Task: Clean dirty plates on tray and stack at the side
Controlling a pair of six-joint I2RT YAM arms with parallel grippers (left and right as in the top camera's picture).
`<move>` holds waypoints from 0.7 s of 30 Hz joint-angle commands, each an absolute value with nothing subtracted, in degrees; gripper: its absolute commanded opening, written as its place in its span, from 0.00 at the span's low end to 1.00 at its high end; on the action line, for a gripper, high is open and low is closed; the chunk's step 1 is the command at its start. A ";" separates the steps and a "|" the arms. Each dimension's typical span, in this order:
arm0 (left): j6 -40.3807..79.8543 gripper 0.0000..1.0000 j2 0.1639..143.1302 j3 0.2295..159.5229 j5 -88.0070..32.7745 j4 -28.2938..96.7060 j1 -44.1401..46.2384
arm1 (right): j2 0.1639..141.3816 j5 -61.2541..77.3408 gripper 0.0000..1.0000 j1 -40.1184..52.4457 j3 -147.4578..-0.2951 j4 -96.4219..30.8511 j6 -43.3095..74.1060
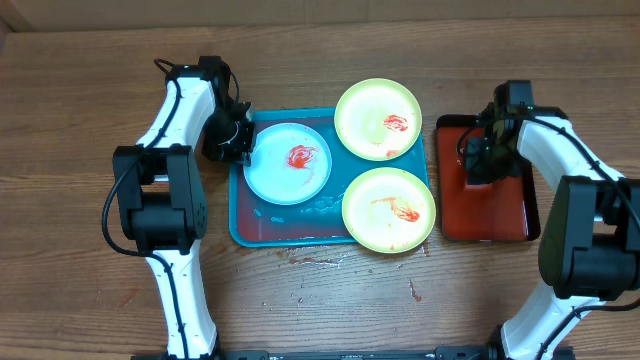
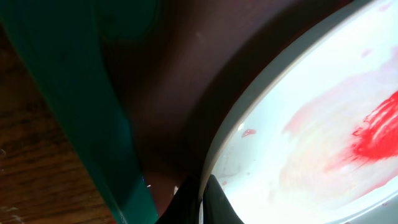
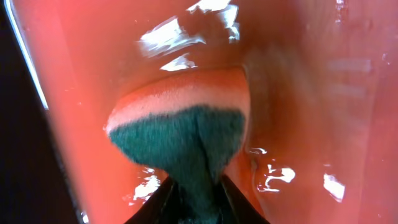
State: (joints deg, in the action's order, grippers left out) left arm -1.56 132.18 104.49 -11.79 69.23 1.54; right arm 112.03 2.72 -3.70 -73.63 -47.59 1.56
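A light-blue-rimmed plate (image 1: 287, 163) with a red sauce smear lies at the left of the teal tray (image 1: 240, 228). My left gripper (image 1: 238, 150) is shut on its left rim. In the left wrist view the fingers (image 2: 217, 205) pinch the plate (image 2: 311, 143) edge, beside the tray wall (image 2: 81, 106). Two yellow-green plates, one at the back (image 1: 377, 119) and one at the front (image 1: 389, 209), both smeared red, rest on the tray's right side. My right gripper (image 1: 481, 160) is low in the red tray (image 1: 500, 215), closing on a green-and-orange sponge (image 3: 180, 130) between its fingertips (image 3: 196, 199).
The dark red tray (image 3: 298, 93) holds a shiny wet film. Small wet spots (image 1: 413, 290) mark the wooden table in front of the teal tray. Both arms' bases stand at the table's front edge, left and right.
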 commanded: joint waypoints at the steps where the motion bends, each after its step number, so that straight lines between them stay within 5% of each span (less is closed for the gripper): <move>1: -0.23 0.04 133.78 103.61 -10.59 68.55 2.39 | 112.22 3.09 0.24 -3.84 -69.95 -46.39 1.48; 4: -0.23 0.04 133.78 103.61 -10.59 68.55 2.39 | 112.22 3.11 0.20 -3.84 -68.88 -45.98 1.76; 7: -0.25 0.04 133.78 103.61 -10.59 68.53 2.39 | 112.20 3.14 0.04 -3.84 -69.04 -46.17 2.98; 21: -0.25 0.04 133.78 103.61 -10.57 68.53 2.55 | 106.32 10.04 0.04 -3.84 -81.73 -58.50 7.53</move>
State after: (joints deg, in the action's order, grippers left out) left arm -1.54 132.18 104.49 -11.60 69.21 1.80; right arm 110.87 8.49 -4.03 -77.56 -57.36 5.93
